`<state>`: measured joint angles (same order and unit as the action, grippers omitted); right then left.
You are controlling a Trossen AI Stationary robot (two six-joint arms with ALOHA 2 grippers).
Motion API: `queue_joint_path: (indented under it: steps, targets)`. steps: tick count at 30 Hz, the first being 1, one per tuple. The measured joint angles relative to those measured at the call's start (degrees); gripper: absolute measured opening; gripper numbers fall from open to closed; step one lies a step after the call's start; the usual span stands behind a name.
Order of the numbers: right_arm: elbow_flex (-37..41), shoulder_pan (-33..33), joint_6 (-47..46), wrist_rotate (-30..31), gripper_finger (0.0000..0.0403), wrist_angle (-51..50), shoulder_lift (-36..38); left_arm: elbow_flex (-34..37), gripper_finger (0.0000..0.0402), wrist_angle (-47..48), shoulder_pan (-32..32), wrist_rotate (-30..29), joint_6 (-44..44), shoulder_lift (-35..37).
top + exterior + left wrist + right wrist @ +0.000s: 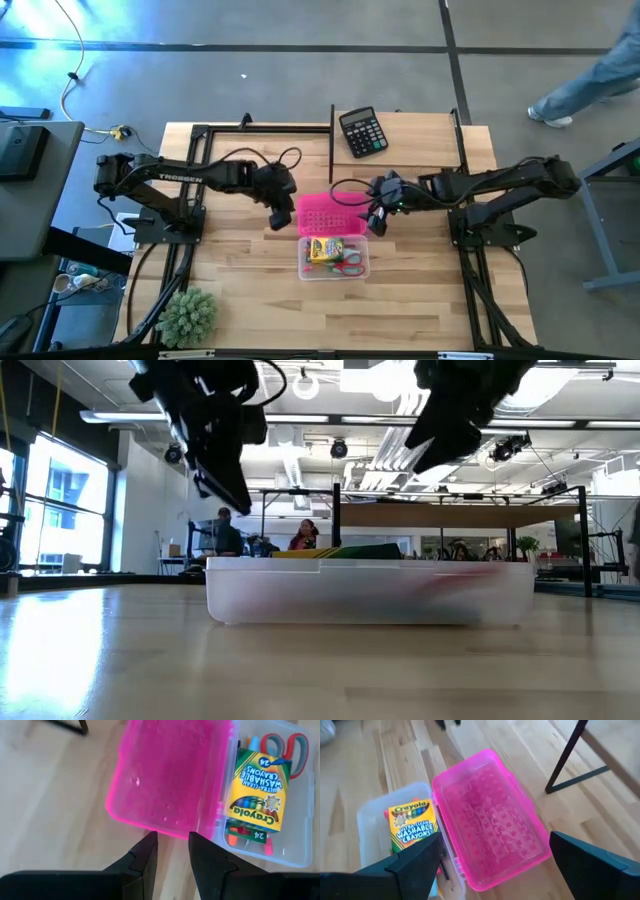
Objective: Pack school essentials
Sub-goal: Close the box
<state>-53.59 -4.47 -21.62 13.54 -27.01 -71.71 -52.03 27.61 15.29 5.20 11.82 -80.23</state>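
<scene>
The clear plastic case sits closest to the low camera, square on the wooden table, with its pink lid swung fully open and lying flat on the far side of it, hinged along the shared edge. Inside the clear half lies the yellow-green crayon box, label up, filling part of the tray. The red-handled scissors lie beside it, handles poking out past one end of the box, and a few thin pen or pencil tips show under the box at its other end; I can't sort out which is which.

Both arms hang over the case. The left gripper hovers just off the left edge of the pink lid, its two fingers set close together with a narrow gap between them and nothing caught there. The right gripper hovers at the lid's right edge, fingers spread wide apart and empty, the lid showing between them from the wrist view.

Farther back on a raised wooden shelf above the table a black calculator lies well apart from the case, and a fuzzy green plant ball sits near the front left corner. Beyond the table, people sit at desks, and someone's legs pass on the floor.
</scene>
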Motion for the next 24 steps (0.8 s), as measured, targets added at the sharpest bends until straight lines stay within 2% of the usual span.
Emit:
queue_joint_path:
  steps: [9, 13, 18, 24]
  targets:
    - [11.7, 0.0, -3.2, 0.1, 0.0358, 12.8, 1.6, 9.3, 0.0099, -14.5, -0.8, -0.1, 14.1, 0.0]
    - [14.3, 0.0, -8.2, 4.1, 0.0358, 15.5, 1.6, 11.2, 0.0099, -18.3, -0.8, -1.4, 20.8, 0.0]
    - [15.1, 0.3, -14.5, 11.4, 0.0356, 14.9, 1.2, 11.9, 0.0099, -18.1, -0.8, -4.5, 25.9, 0.0]
    - [15.1, 3.2, -19.9, 12.0, 0.032, 14.4, -2.8, 12.0, 0.0099, -17.8, -0.8, -7.7, 29.9, -0.8]
